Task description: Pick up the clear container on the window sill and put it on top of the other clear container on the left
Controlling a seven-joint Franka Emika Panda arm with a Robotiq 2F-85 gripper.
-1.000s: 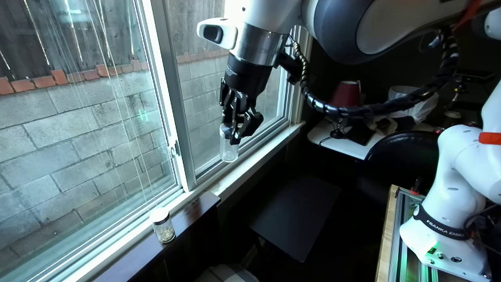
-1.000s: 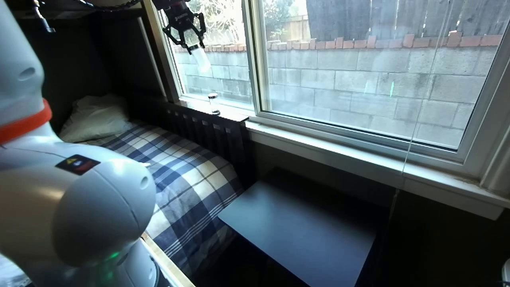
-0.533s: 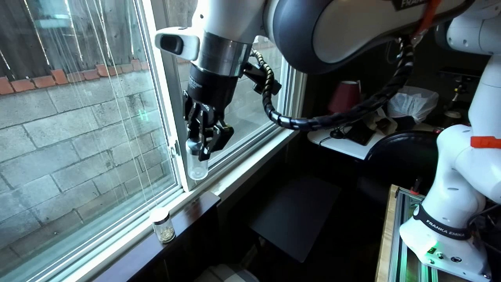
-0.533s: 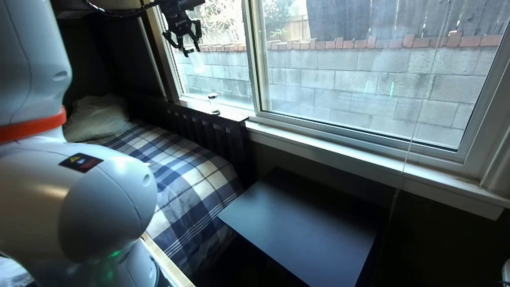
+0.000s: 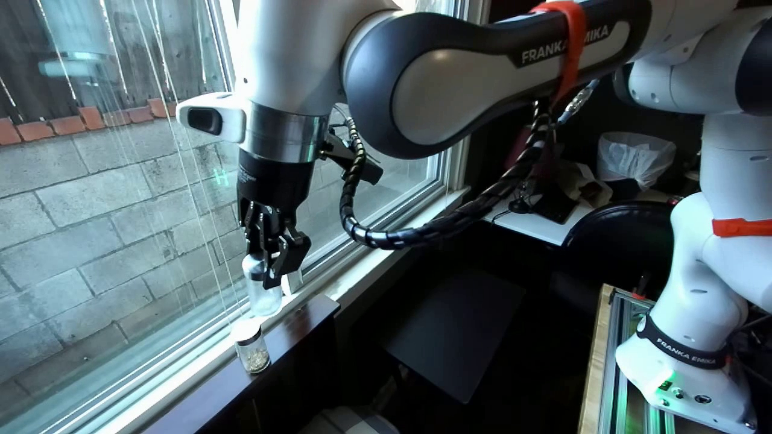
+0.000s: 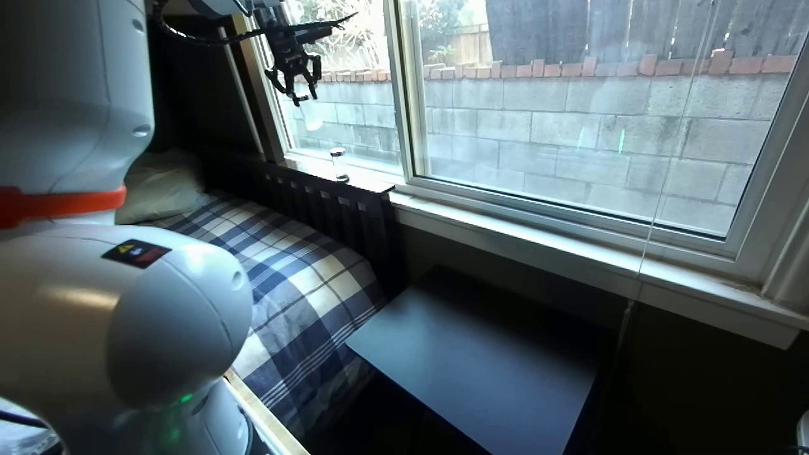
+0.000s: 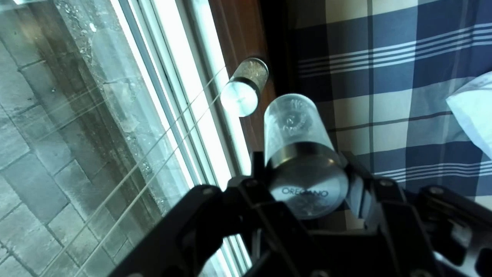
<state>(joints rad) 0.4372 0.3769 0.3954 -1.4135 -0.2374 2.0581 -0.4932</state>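
Now lower and farther left, the black tool (image 7: 307, 169) clasps the clear metal-lidded cylinder (image 7: 294, 123) near the clear flake-filled jar (image 5: 251, 349), stacking likely next.

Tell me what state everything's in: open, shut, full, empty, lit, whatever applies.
Held jar: lidded, marked OREGANO, looks empty, in midair.
Hand: closed, gripping that jar.
Standing jar: lidded, upright, partly filled.
Robot's green light: lit.
Window: can't tell if fully shut.
Bed: covered in plaid.
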